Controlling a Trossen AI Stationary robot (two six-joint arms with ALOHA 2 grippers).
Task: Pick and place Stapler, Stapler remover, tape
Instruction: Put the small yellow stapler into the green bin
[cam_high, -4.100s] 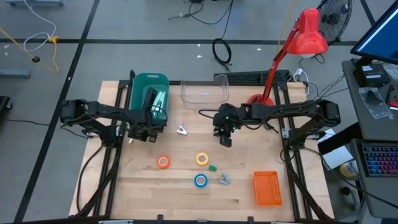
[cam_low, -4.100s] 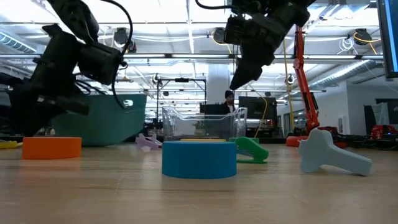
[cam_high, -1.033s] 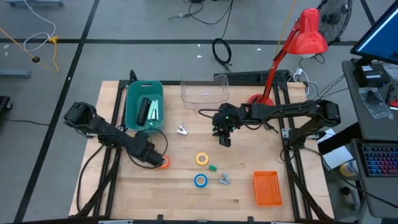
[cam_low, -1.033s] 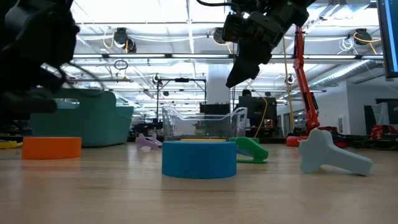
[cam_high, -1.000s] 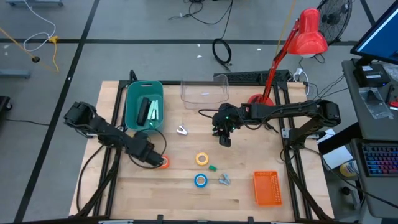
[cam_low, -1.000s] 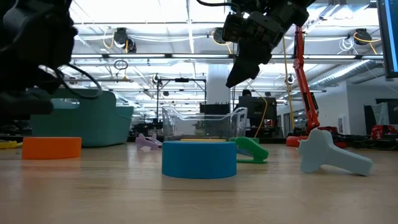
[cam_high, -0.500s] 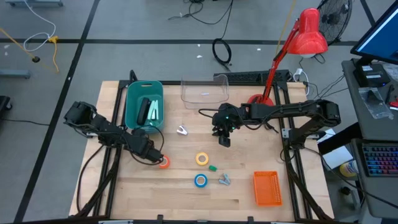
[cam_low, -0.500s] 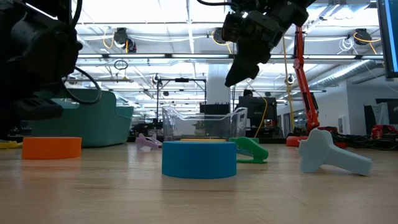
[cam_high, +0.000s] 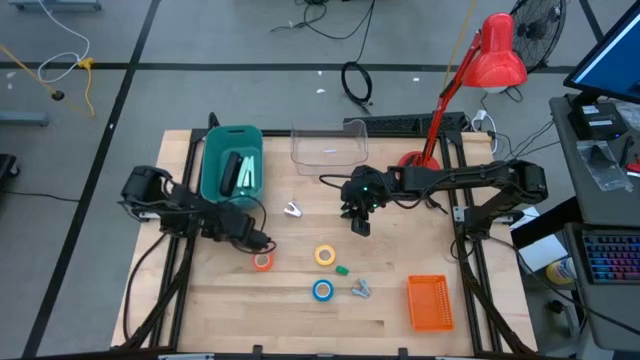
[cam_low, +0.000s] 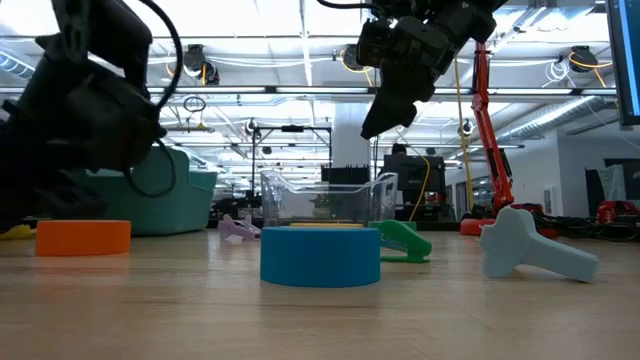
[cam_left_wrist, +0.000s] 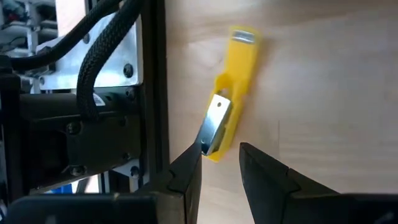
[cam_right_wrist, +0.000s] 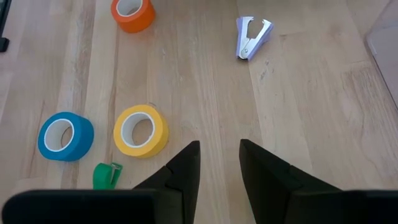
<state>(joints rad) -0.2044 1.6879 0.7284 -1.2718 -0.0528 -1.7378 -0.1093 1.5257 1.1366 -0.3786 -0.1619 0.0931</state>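
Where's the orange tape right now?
High view: the orange tape lies left of centre on the table, by the left claw, with the yellow tape to its right.

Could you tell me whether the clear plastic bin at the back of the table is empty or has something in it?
Empty. In the high view the clear bin shows only bare table through its bottom, while the teal bin beside it holds items.

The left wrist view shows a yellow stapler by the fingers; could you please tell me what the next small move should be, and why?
Probably open the fingers of the left gripper a little and ease down over the stapler. It lies flat on the table beside the dark frame, ahead of fingers that stand narrowly apart and hold nothing. The right gripper waits mid-table.
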